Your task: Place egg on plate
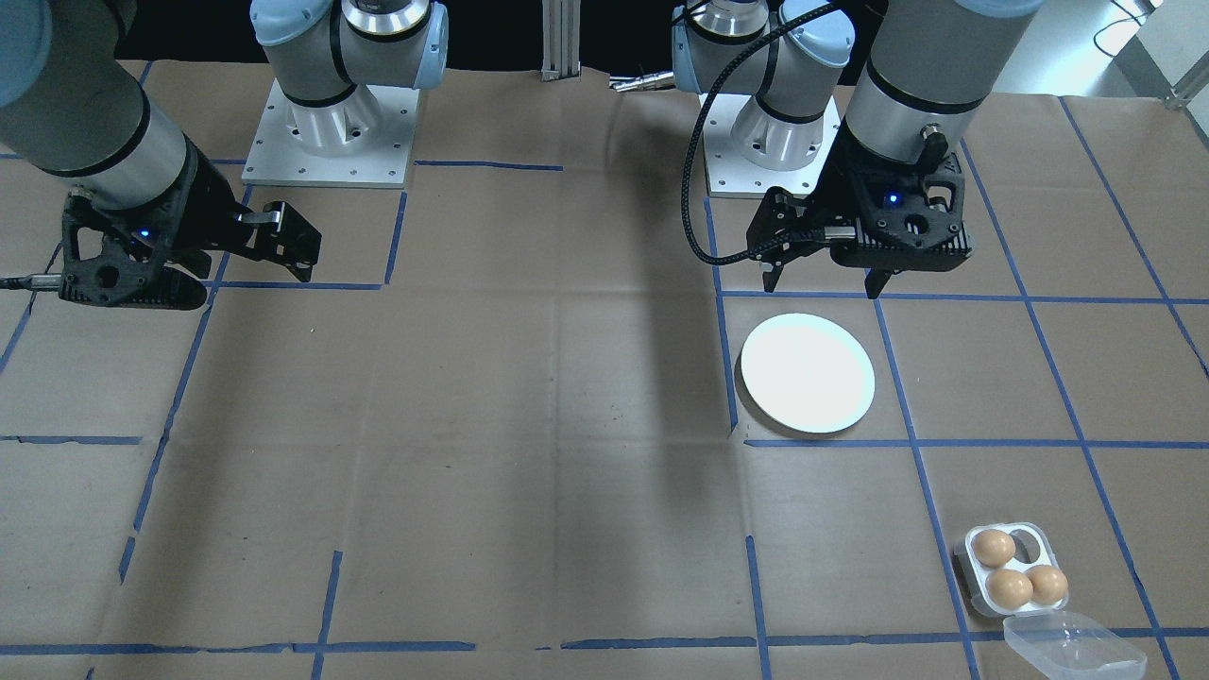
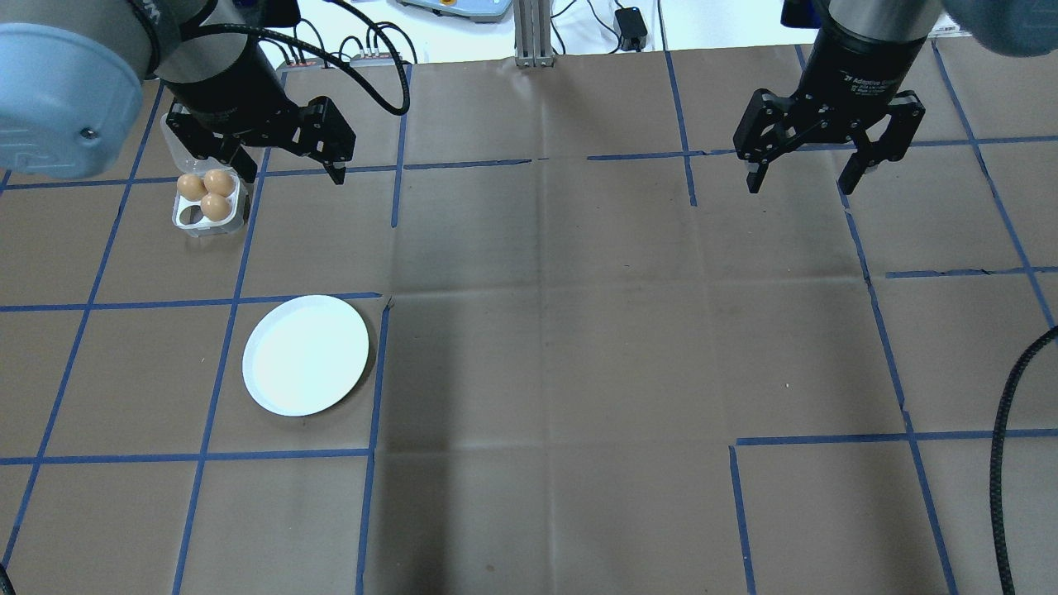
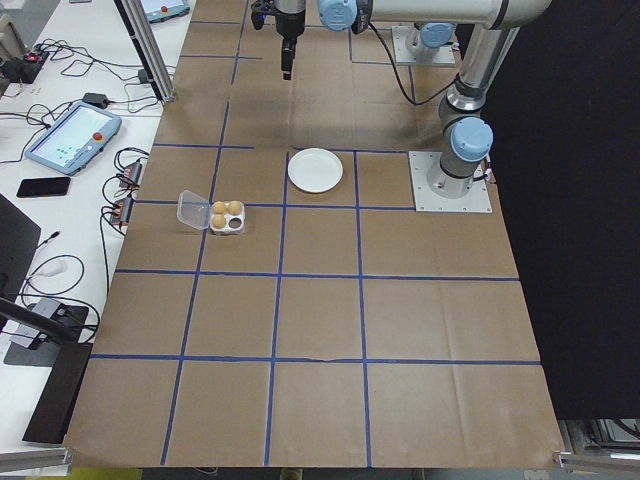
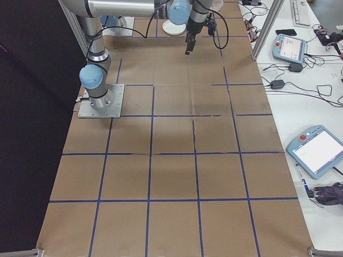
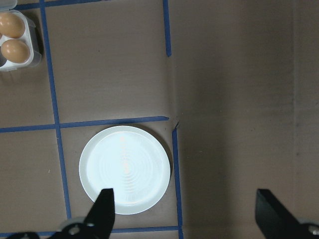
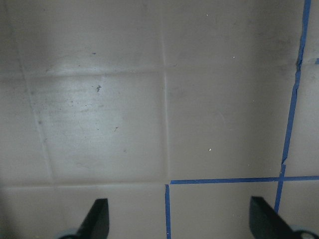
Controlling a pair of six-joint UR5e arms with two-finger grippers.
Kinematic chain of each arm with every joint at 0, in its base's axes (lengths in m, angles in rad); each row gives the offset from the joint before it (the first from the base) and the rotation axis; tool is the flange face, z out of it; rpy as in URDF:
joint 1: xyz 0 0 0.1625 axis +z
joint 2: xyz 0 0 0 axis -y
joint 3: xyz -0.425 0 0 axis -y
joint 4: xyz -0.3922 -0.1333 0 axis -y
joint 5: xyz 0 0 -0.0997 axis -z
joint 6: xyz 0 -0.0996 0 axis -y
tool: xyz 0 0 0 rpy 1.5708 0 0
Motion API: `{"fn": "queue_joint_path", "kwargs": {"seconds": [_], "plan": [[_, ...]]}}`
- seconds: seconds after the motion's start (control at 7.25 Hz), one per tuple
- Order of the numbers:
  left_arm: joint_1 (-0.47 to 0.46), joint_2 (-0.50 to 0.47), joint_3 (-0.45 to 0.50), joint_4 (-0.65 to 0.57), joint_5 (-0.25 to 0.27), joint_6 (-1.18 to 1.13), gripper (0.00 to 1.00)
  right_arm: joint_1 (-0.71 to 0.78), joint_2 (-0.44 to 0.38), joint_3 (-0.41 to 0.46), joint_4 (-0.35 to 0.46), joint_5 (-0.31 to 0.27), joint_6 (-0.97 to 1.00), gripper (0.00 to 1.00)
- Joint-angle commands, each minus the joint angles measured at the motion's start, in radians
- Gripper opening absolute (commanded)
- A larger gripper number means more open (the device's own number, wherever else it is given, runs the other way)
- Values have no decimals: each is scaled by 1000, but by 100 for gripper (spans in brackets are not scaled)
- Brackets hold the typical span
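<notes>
Three brown eggs [image 2: 209, 192] sit in a small clear four-hole tray [image 1: 1033, 545] with one hole empty; they also show as eggs [image 1: 1011, 587] near the table's front corner. The white plate [image 2: 305, 354] lies bare on the brown paper, a grid square from the tray, seen too as plate [image 1: 807, 373] and plate [image 5: 124, 169]. My left gripper [image 1: 822, 281] hangs high over the plate's area, open and holding nothing; in its wrist view one fingertip [image 5: 104, 206] overlaps the plate's edge. My right gripper [image 2: 800, 183] is open and empty, far across the table.
The tray's clear lid [image 1: 1072, 647] lies folded open beside it. Blue tape lines grid the brown paper [image 2: 545, 330]. The arm base plates [image 1: 331, 132] stand at the robot's side. Tablets and cables [image 3: 70, 140] lie on a side bench.
</notes>
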Motion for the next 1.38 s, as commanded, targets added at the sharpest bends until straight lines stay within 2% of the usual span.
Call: {"fn": "queue_joint_path", "kwargs": {"seconds": [0.0,0.69,1.24], "plan": [[0,0,-1,0,-1,0,100,0,-1,0,0,1,0,100],[9,-21,14,14,-1,2,100,0,-1,0,0,1,0,100],[190,-216,213,11,-42,41,100,0,-1,0,0,1,0,100]]}}
